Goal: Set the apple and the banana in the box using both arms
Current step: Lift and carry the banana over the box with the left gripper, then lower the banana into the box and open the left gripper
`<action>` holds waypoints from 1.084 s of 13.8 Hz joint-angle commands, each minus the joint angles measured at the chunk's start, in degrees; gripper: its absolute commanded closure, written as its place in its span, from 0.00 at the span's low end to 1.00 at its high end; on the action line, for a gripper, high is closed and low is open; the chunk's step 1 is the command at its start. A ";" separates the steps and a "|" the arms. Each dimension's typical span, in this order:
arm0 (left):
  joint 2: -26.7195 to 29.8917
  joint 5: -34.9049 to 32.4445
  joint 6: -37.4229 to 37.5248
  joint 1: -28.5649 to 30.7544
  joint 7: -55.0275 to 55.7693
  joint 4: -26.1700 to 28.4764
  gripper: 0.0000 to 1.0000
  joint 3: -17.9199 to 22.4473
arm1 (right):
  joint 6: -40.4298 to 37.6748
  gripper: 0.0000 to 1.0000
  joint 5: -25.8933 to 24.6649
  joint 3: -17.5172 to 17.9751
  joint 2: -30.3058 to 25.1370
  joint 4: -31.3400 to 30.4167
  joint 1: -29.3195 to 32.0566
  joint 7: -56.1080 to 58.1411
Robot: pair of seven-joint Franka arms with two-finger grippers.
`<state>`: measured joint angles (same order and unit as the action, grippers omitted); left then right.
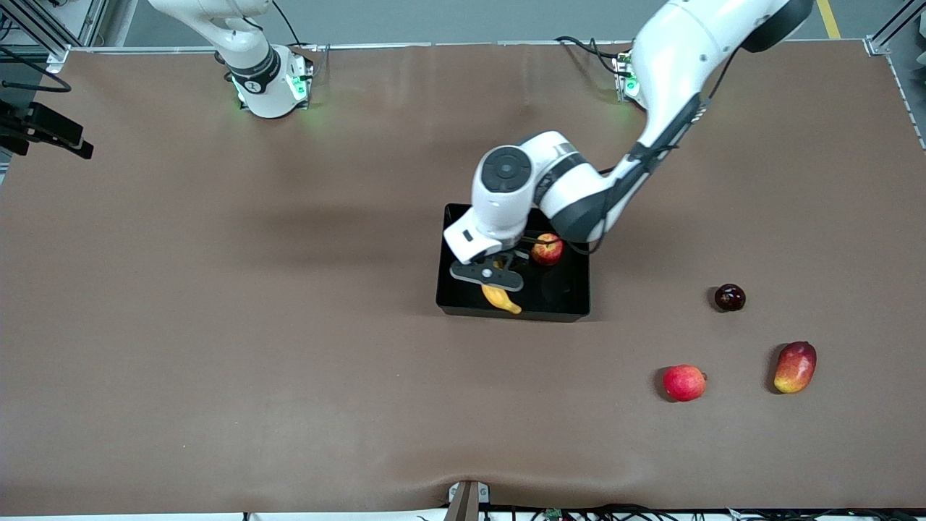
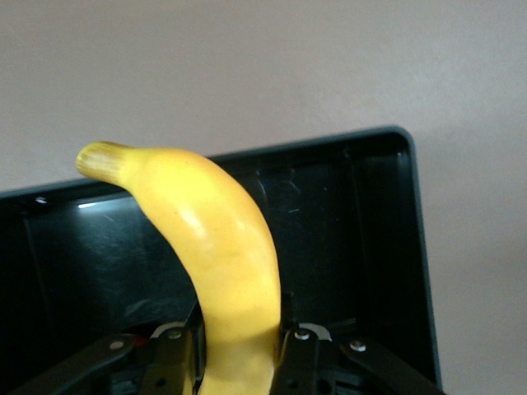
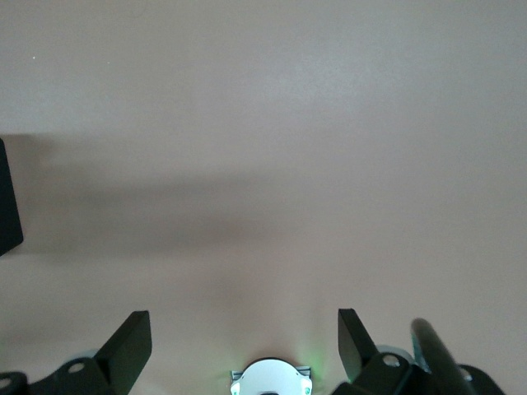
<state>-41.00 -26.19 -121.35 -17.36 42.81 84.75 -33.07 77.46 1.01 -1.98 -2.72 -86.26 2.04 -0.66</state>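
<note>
The box sits in the middle of the brown table, a shallow glossy black tray, and only the apple is within its walls. The left arm reaches down from its base in a long bend, its wrist turned so that the left gripper hangs low over the part of the box nearer the front camera. The banana is pinched between its two fingers, which are closed on the fruit's thicker part, while the curved stem end juts out past them over the tray floor toward the box wall. The apple rests inside the box, just beside the gripper and farther from the front camera. The right arm waits up near its base, the right gripper spread wide and holding nothing, over bare table.
</note>
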 commanded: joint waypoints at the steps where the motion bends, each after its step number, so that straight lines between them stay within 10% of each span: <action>1: -1.97 0.44 0.41 -2.50 0.78 -2.22 1.00 1.87 | 0.06 0.00 1.19 0.75 -0.10 -0.05 1.21 0.66; 12: -8.48 0.17 -4.24 -5.40 0.69 -2.22 1.00 6.44 | -0.03 0.00 1.81 0.75 -0.10 -0.05 2.00 0.66; 15: -9.80 0.17 -5.04 -6.10 0.69 -2.22 0.87 7.40 | -0.03 0.00 1.81 0.75 -0.01 -0.05 2.09 0.66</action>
<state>-49.89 -26.19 -126.14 -22.22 43.59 84.04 -26.93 77.48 1.46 -1.98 -2.65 -86.28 2.63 -0.65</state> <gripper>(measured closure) 0.648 0.000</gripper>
